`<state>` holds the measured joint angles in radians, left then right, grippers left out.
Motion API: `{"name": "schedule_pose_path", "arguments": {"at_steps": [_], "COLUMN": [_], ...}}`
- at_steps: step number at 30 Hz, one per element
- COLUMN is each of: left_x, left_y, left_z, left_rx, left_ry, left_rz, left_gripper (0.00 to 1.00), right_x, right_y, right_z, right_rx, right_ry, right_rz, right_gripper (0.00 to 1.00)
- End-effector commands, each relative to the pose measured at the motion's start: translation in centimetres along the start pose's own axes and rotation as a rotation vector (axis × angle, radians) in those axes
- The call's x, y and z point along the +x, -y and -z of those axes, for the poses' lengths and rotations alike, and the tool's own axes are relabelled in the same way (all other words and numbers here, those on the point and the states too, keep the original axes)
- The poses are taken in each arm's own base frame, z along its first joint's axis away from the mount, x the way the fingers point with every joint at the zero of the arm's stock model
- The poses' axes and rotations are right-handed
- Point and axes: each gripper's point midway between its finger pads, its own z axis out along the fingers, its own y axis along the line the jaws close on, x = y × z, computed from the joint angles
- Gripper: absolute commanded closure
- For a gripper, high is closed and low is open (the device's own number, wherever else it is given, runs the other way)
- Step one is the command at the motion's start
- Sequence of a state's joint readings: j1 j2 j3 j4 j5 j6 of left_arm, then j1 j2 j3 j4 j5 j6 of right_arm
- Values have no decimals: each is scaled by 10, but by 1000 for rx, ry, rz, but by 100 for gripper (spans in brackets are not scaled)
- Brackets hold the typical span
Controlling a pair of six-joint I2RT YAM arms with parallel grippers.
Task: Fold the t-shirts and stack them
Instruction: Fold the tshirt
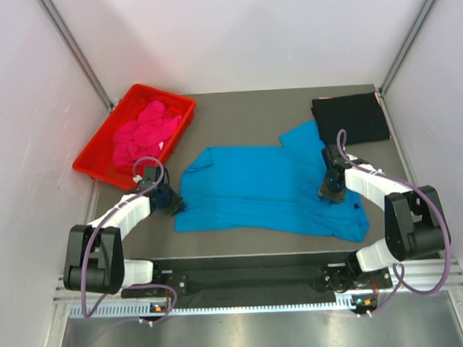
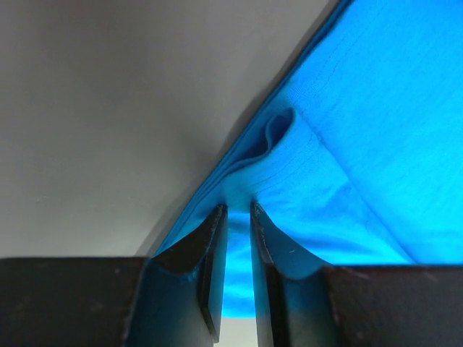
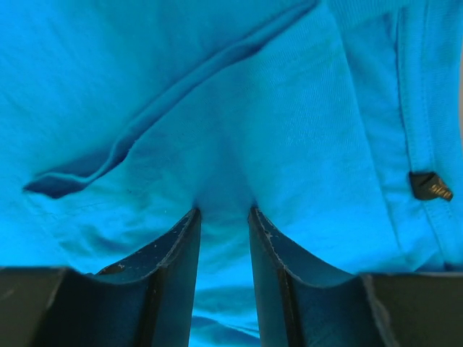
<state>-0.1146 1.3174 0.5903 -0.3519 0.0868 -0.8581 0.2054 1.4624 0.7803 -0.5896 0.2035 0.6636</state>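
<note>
I'm counting three: blue shirt (image 1: 255, 189) spread out, black shirt (image 1: 351, 117) folded, pink shirt (image 1: 146, 131) lying in the tray (image 1: 101, 136). Left gripper (image 2: 237, 211) and right gripper (image 3: 224, 211) are both at the blue shirt.

So the flat t-shirt (image 1: 255, 188) sits mid-desk (image 1: 245, 116), running left to right. Off at the far left corner there's the tray (image 1: 168, 95), with the bunched t-shirt (image 1: 145, 135) in it. The folded t-shirt (image 1: 351, 117) lies at the far right corner, right behind the flat t-shirt's far sleeve. The left gripper (image 1: 171, 200) is at the flat t-shirt's left edge, fingers (image 2: 210, 267) just inside the hem. The right gripper (image 1: 331, 193) is on top of the flat t-shirt near its right end, with cloth between its fingers (image 3: 173, 275).
</note>
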Motion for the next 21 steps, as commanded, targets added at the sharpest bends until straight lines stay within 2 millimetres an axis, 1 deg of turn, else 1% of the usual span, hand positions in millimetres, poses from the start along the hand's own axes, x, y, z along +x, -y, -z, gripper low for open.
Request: {"name": "schedule_pose_path", "arguments": {"at_steps": [1, 2, 3, 5, 8, 10, 11, 12, 14, 15, 16, 17, 18, 19, 20, 21], "left_x": [-7, -18, -23, -42, -61, -64, -66, -57, -57, -55, -58, -61, -64, -70, -72, -74], "left_y": [-46, -36, -33, -24, -15, -7, 3, 17, 34, 51, 62, 72, 81, 98, 100, 108], "left_z": [0, 7, 12, 29, 51, 59, 65, 67, 74, 79, 84, 87, 89, 99, 91, 90], "left_rx": [-193, -169, -167, -171, -172, -142, -104, -27, 58, 142, 185, 225, 253, 300, 292, 310], "left_ry": [74, 106, 124, 191, 267, 271, 269, 217, 213, 201, 213, 218, 223, 229, 208, 205], "left_rz": [-57, -71, -77, -102, -127, -150, -195, -224, -288, -314, -342, -379, -399, -425, -462, -489], "left_gripper": [75, 75, 75, 75, 74, 73, 73, 73, 73, 73, 72, 60, 60, 60, 61, 61], "right_x": [-9, -10, -11, -13, -12, -8, -2, 1, 4, 7, 3, -5, -9, -16, -31, -38], "right_y": [5, 5, 4, 2, 7, 10, 13, 14, 13, 14, 11, 5, 3, -4, -15, -21], "right_z": [-7, -6, -5, -1, -1, -3, -6, -6, -3, -2, 5, 12, 18, 27, 40, 47], "right_rx": [14, 10, 6, -3, 20, 30, 30, 28, 2, -2, -23, -46, -57, -93, -133, -160], "right_ry": [57, 61, 62, 63, 58, 54, 45, 43, 47, 43, 58, 76, 82, 98, 135, 147], "right_rz": [32, 37, 38, 40, 39, 35, 35, 32, 24, 23, 28, 32, 39, 58, 61, 70], "right_gripper": [66, 66, 65, 65, 65, 65, 65, 65, 65, 65, 64, 63, 61, 61, 60, 59]}}
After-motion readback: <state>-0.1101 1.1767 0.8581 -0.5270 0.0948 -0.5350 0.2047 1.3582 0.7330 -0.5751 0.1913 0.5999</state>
